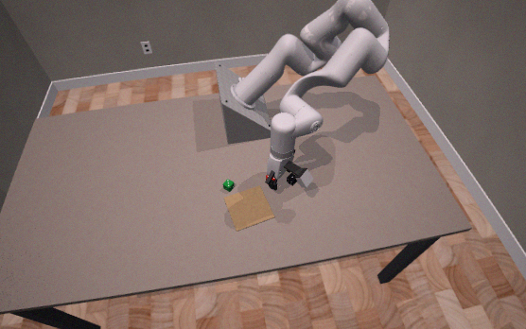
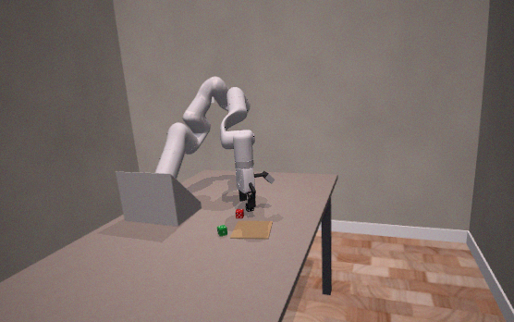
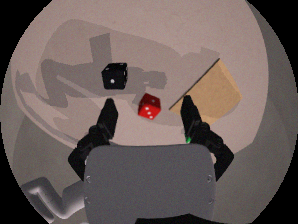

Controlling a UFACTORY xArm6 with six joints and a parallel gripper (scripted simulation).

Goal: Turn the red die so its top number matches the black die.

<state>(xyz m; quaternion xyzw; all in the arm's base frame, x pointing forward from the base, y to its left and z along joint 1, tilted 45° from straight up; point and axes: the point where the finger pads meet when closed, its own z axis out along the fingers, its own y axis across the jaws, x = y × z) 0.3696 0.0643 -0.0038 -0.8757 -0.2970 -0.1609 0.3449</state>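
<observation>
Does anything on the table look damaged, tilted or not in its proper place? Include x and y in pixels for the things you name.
Nothing stands out: the mat (image 1: 249,208) (image 2: 251,229) (image 3: 207,95) shows no visible damage, and the red die (image 2: 239,214) (image 3: 149,106) and green die (image 1: 228,184) (image 2: 222,230) (image 3: 188,140) rest beside it. The red one is off the mat, which seems simply unfinished work.

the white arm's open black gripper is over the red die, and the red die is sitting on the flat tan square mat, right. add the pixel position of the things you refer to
Not quite: the red cube-shaped die (image 1: 271,179) (image 2: 239,214) (image 3: 149,106) is off the flat tan square mat (image 1: 250,208) (image 2: 251,229) (image 3: 212,95), beside it on the table, as the exterior view shows.
</observation>
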